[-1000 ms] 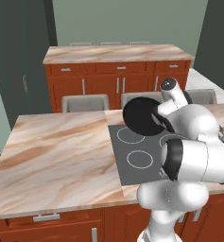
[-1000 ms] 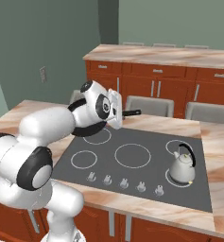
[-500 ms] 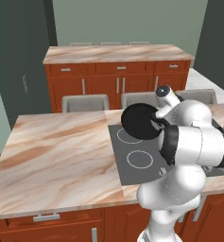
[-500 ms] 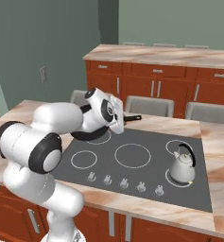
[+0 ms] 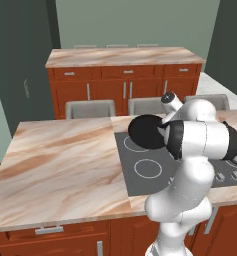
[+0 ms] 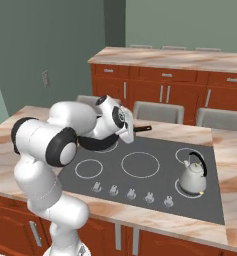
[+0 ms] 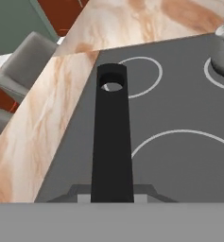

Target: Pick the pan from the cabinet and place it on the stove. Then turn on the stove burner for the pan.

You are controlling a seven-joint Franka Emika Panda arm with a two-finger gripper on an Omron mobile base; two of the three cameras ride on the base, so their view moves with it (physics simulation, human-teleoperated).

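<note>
The black pan (image 5: 147,131) hangs tilted low over the far left burner of the dark grey stove (image 5: 140,172). My gripper (image 6: 128,128) is shut on the pan's long handle (image 7: 112,142), which runs straight out from the fingers in the hand view. In the right base view the pan (image 6: 97,144) is partly hidden under my white forearm, and its handle tip (image 6: 143,128) pokes out to the right. I cannot tell whether the pan touches the stove (image 6: 155,172). A row of small grey knobs (image 6: 131,193) lines the stove's near edge. The cabinet is in view.
A silver kettle (image 6: 192,175) stands on the near right burner, also at the kettle's edge (image 7: 222,52) in the hand view. Grey stools (image 6: 157,111) stand behind the marble island (image 5: 60,160). A far counter (image 5: 125,57) carries red-brown drawers.
The pan has sunk a little lower toward the far left burner, still held by its handle. My elbow has swung up and away from the cameras.
</note>
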